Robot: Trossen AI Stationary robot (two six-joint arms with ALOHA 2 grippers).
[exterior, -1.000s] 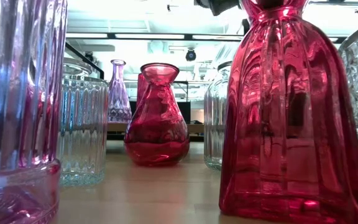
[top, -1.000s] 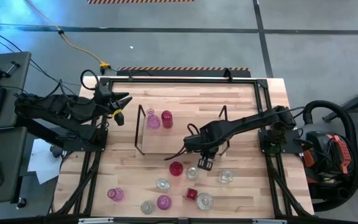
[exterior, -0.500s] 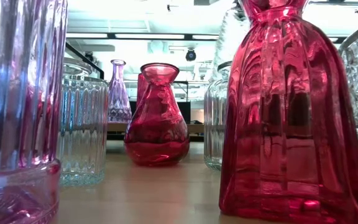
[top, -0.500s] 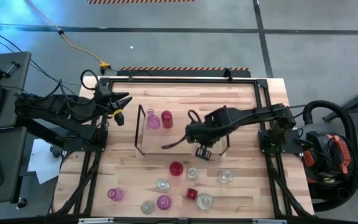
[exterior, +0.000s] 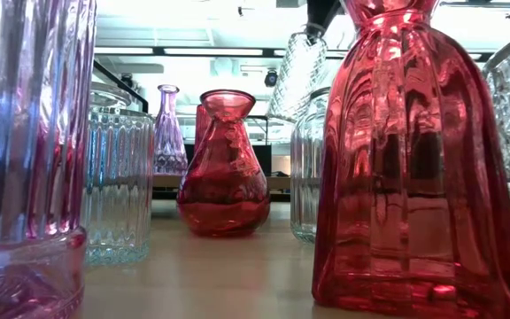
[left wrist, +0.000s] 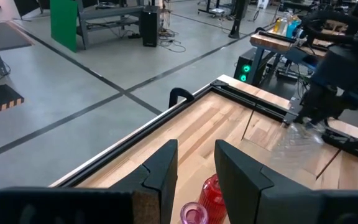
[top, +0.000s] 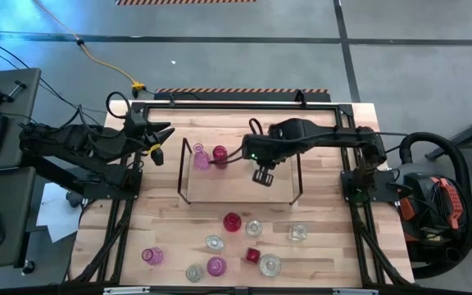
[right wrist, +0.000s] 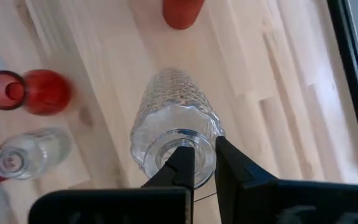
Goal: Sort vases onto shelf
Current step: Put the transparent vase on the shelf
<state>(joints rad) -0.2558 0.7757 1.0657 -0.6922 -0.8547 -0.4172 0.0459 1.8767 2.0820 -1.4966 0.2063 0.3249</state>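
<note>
My left gripper (top: 161, 141) hangs off to the left of the table (top: 359, 123), just beside the shelf (top: 236, 187), its fingers (left wrist: 165, 168) parted a little with nothing between them. On the left end of the shelf stand a pink vase (top: 201, 159) and a red vase (top: 220, 156), close together. Further right, my right gripper (top: 261, 175) is over the middle of the shelf and is clamped on the rim of a clear textured vase (right wrist: 178, 127); from the table-top camera that vase (exterior: 295, 78) shows lifted, tilted, above the others. In front of the shelf the rest of the vases wait on the table: a pink one (top: 152, 256) nearest the left corner, then a clear one (top: 194, 272), a clear one (top: 213, 242), a magenta one (top: 216, 265), a red one (top: 233, 221), a small red one (top: 252, 256), a clear one (top: 254, 228), a clear one (top: 270, 265), and a clear one (top: 298, 233) furthest right.
</note>
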